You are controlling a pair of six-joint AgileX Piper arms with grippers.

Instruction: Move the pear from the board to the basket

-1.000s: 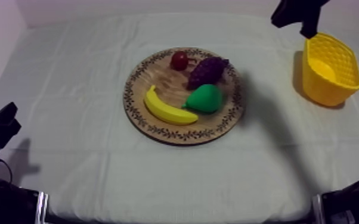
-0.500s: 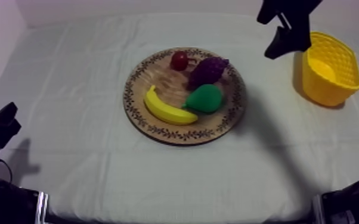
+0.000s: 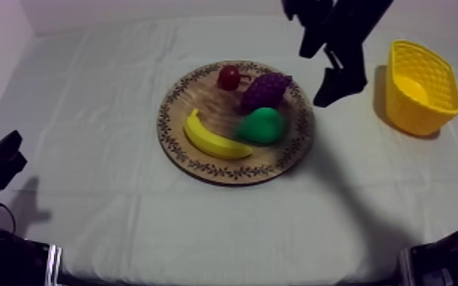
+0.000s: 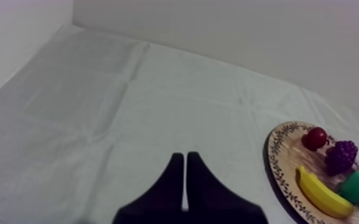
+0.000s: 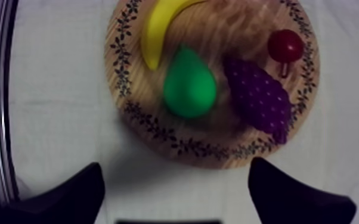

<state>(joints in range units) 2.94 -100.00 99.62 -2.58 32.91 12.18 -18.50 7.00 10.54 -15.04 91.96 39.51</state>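
Observation:
The green pear [image 3: 262,125] lies on the round wooden board [image 3: 173,99], between the banana [image 3: 213,138] and the grapes [image 3: 265,90]. My right gripper [image 3: 321,67] hangs open just beyond the board's right rim, above the cloth and apart from the fruit. In the right wrist view its two fingers [image 5: 68,190] stand wide apart with nothing between them, and the pear [image 5: 189,86] lies a little ahead of them. The yellow basket [image 3: 421,87] stands at the right. My left gripper [image 3: 0,156] rests low at the left, its fingers [image 4: 185,173] together as a narrow wedge.
A small red fruit [image 3: 229,77] sits at the board's far side, next to the grapes. Bare cloth lies between the board and the basket, and all along the left and front of the table.
My right arm has come away from the basket's far side, leftward and down toward the board's right rim, and its fingers have opened. The fruit and my left arm have not moved.

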